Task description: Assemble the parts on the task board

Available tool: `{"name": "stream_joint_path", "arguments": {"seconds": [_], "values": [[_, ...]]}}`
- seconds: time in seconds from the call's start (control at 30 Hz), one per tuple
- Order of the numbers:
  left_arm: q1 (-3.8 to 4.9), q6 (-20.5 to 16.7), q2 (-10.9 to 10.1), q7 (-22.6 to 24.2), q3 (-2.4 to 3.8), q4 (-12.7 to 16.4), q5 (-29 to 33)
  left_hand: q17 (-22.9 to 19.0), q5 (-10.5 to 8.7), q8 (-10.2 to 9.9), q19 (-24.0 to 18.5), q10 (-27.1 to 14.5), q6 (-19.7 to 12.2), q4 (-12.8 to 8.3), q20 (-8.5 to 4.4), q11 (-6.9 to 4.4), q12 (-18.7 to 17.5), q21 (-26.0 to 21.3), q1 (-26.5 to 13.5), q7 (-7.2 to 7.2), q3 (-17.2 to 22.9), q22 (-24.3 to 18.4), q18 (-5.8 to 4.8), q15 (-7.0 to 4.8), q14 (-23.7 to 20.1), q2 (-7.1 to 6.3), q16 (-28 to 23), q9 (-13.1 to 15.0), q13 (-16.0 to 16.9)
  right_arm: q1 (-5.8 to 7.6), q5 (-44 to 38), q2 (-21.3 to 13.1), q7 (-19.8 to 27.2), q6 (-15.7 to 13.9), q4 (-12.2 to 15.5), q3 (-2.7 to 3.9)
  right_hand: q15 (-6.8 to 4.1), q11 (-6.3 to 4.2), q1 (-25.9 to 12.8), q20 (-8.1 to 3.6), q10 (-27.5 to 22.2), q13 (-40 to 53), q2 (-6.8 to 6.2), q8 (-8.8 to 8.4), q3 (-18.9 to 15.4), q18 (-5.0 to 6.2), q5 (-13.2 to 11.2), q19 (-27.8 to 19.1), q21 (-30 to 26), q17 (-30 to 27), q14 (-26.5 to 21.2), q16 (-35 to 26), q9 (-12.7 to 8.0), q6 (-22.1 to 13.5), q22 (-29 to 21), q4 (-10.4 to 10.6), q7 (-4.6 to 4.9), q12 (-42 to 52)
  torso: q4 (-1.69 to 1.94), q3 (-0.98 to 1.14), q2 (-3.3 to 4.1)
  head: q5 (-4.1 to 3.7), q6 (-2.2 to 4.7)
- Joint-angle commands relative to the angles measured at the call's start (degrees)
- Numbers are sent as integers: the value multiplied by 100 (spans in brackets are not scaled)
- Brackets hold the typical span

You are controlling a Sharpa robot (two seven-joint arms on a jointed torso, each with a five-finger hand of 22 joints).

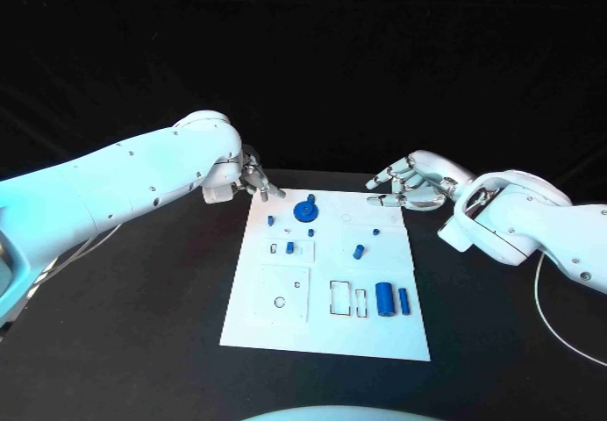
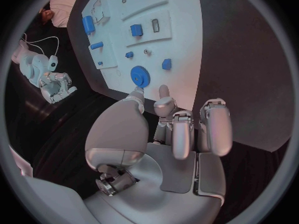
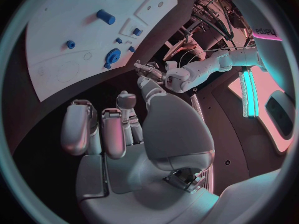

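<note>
At the task board's (image 1: 260,324) far edge sits your blue gear (image 1: 306,211), likely light, rigid and slick; pinch its raised hub. Left hand (image 1: 253,181) and right hand (image 1: 409,188) hover empty, fingers loosely apart.

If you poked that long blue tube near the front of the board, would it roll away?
Probably. The blue tube looks round and lies on its side on the flat task board, so a sideways nudge may roll it. It looks stiff and small, likely light.
</note>
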Motion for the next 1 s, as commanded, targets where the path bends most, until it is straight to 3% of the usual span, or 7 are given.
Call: {"name": "stream_joint_path", "arguments": {"seconds": [0.03,0.2,0.47,0.6,0.77,1.0], "values": [[-15,391,104,203,-30,-189,-127,1509,19,-18,82,-10,42,3,46,18,31,-6,44,-2,-50,186,74,41,591,21,14,-12,15,-9,5,13,69,-7,-1,0,8,-7,-47,-5,-30,-7,19,39,-7,32,13,-43,-21,215,322,-22,-7,6,-3,31,-6,-17,-15,1,10,19,-3],[-59,501,229,257,-72,-439,-203,1509,18,-8,88,2,79,4,47,13,51,-2,62,-9,-78,194,73,39,591,53,14,-23,33,-10,6,21,85,-30,5,0,8,-8,-46,-5,-31,-9,24,39,-6,32,14,-43,-22,215,322,-22,-7,6,-4,32,-6,-18,-9,-1,6,19,-12],[-182,654,338,348,-88,-620,-220,1509,17,0,88,3,105,4,47,8,55,-6,77,-15,-95,190,75,36,591,82,14,-30,33,-11,6,23,99,-39,14,0,8,-8,-42,-6,-32,-10,29,39,-3,32,17,-43,-21,214,321,-23,-7,5,-2,33,-6,-19,-14,2,5,34,-29],[-212,712,349,335,-91,-662,-230,1509,17,4,86,4,118,1,46,6,57,-11,91,-19,-102,185,76,34,591,102,14,-34,33,-11,-3,11,100,-38,39,0,7,-10,-25,-6,-34,-12,43,40,5,33,28,-43,-24,213,322,-26,-9,4,-5,30,-7,-20,-20,13,9,45,-35],[-233,767,348,343,-92,-680,-232,1509,17,6,90,4,124,-2,45,4,59,-4,104,-21,-108,195,74,33,591,113,14,-37,34,-11,-8,3,99,-37,45,0,7,-10,-18,-6,-34,-11,46,41,8,33,31,-44,-26,213,322,-26,-9,4,-8,28,-7,-18,-5,3,1,37,-45],[-246,846,347,363,-92,-663,-180,1509,18,14,101,14,147,-14,42,-3,74,12,156,-29,-122,220,69,28,591,148,14,-45,48,-11,-10,-3,92,-30,51,0,7,-10,-18,-6,-34,-11,46,41,8,33,31,-44,-26,213,322,-26,-9,4,-8,28,-7,-18,-7,4,2,30,-48]]}}
